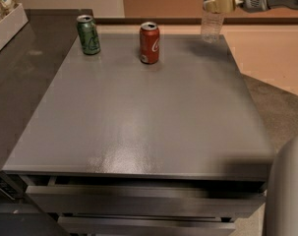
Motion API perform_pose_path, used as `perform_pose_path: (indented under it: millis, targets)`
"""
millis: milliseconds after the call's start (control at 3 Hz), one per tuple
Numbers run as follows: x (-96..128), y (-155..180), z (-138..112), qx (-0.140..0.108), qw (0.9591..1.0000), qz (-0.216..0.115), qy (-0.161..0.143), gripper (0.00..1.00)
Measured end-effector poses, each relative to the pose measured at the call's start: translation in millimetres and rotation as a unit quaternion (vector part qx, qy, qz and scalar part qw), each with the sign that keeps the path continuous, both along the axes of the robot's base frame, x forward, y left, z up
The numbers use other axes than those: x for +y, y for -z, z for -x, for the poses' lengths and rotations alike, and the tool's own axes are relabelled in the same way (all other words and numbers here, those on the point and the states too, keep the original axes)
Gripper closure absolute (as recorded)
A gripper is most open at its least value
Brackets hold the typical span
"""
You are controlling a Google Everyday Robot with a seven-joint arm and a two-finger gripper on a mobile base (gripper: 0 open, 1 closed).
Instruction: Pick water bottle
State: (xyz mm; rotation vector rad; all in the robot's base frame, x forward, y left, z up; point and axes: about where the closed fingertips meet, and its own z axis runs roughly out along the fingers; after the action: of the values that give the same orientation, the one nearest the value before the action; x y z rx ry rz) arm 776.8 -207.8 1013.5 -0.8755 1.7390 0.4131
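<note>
The water bottle [211, 26] is a slim clear plastic bottle at the far right corner of the grey table [138, 117]. Its top runs out of the upper edge of the camera view. My gripper [218, 4] reaches in from the right and is shut on the bottle's upper part. The bottle hangs upright, its base a little above the tabletop.
A red soda can [149, 42] stands at the far middle of the table and a green soda can [88, 34] at the far left. A white tray [8, 26] with snack bags sits on the dark counter to the left. My own body [286, 195] fills the lower right corner.
</note>
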Motion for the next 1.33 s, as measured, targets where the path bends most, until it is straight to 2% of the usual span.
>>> perform_pose_path:
  millis: [667,1333]
  targets:
    - [6,-22,57,-0.009,0.9995,0.006,-0.030,1.00]
    - [13,-25,96,-0.008,0.9983,0.017,-0.055,1.00]
